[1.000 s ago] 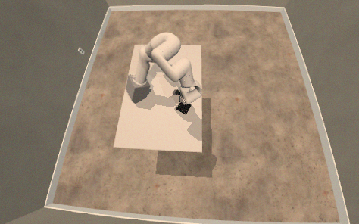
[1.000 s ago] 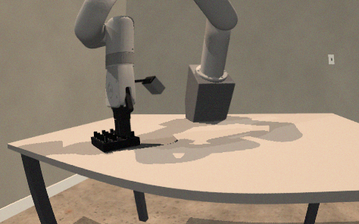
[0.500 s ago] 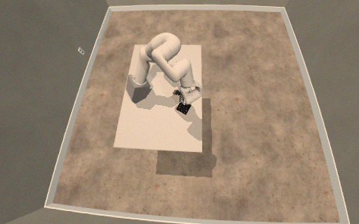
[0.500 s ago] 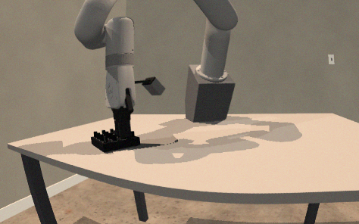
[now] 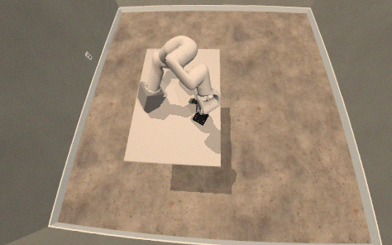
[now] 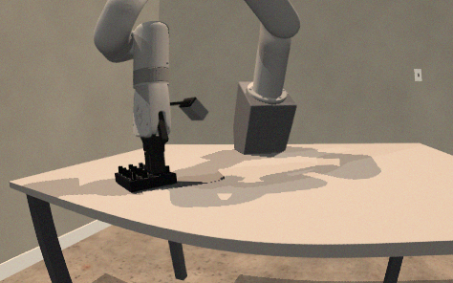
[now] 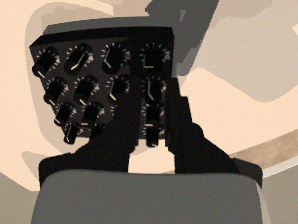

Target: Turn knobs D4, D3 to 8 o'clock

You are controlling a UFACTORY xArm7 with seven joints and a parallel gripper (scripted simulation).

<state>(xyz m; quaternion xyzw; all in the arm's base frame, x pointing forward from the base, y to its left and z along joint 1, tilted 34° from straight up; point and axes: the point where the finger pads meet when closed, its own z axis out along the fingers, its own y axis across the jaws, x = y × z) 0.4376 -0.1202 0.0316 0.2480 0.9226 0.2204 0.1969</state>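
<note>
Black plastic knob box (image 5: pixel 200 119) (image 6: pixel 146 182) (image 7: pixel 105 42) stands on pale tabletop (image 5: pixel 164 142) (image 6: pixel 310 210) (image 7: pixel 240 105). Black jointed fingers (image 5: pixel 202 111) (image 6: pixel 155 167) down at it, partly spread, straddling one knob column; grip on any knob: can't tell.

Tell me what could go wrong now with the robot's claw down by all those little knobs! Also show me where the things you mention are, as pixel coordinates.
The gripper (image 6: pixel 156 168) (image 7: pixel 153 92) has its fingers on both sides of one line of knobs, so they might bump the wrong one. The next line of knobs is very close to one finger, so it could get nudged too. The knob box (image 5: pixel 200 119) (image 6: pixel 146 183) (image 7: pixel 105 40) might slide if the fingers push sideways.
</note>
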